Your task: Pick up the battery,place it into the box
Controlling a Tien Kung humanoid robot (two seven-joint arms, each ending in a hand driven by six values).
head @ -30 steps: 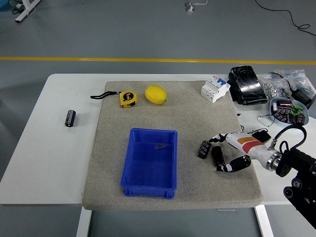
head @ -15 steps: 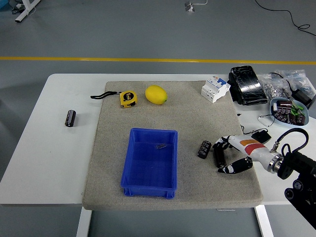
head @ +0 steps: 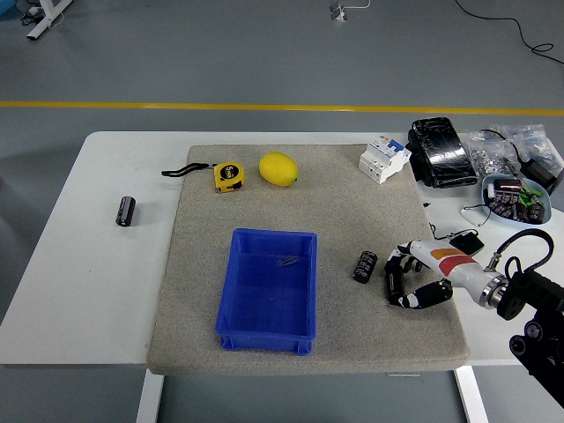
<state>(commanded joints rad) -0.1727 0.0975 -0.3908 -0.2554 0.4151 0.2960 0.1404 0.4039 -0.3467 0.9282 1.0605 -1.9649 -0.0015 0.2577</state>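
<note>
Now | right hand (head: 414, 278) near mat's (head: 352, 211) right edge, fingers curled around a battery (head: 390, 280) lying on the mat | second battery (head: 365, 266) just beside | blue box (head: 268, 289) mid-mat, well apart

Three batteries (head: 365, 266) (head: 391, 280) (head: 126, 211), one blue box (head: 268, 290), one lemon (head: 278, 168), one yellow tape measure (head: 229, 175), one white breaker (head: 384, 158), one grey mat (head: 352, 211), one black pouch (head: 441, 152)

Right hand (head: 412, 280) low at right, palm inward, fingers (head: 398, 262) and thumb curled; left arm unseen.
</note>
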